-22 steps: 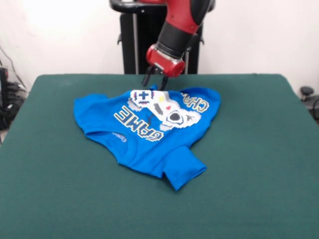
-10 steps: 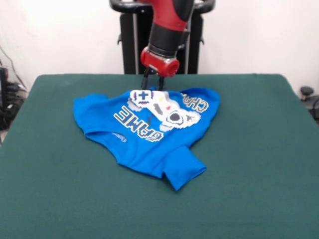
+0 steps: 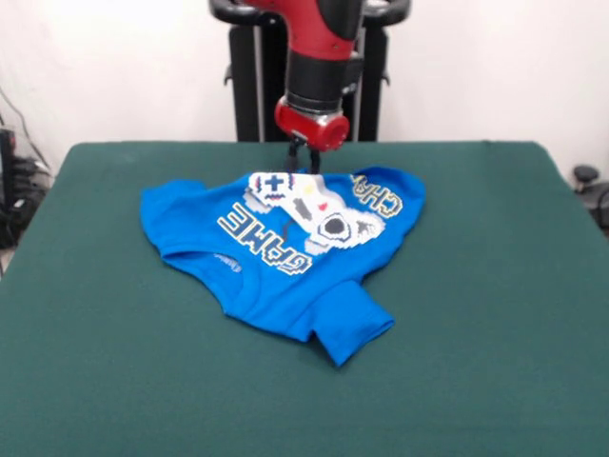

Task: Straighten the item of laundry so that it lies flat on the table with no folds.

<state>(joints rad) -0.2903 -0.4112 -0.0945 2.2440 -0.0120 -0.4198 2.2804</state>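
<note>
Task judged early, well short of done: T-shirt (image 3: 285, 252) not yet flat, far part folded over itself so the lettering and the controller print bunch together near the far edge, "GAME" readable, second word cut short at the fold. Near sleeve (image 3: 352, 328) sticking out toward the camera, other sleeve out to the picture's left, both lying fairly smooth. Remaining, by estimate: fold along the far edge to be pulled open, body spread until the full print shows, small wrinkles around the collar smoothed. Shirt located around the middle of the green table (image 3: 495, 314), slightly toward its far side, well clear of every edge. Bright blue cloth, white and yellow print, thin and limp in look, likely to drag and crease if pulled from one point. Gripper (image 3: 303, 164) down at the shirt's far edge, fingers spread apart, not pinched on the cloth there; contact itself too small to confirm.
</note>
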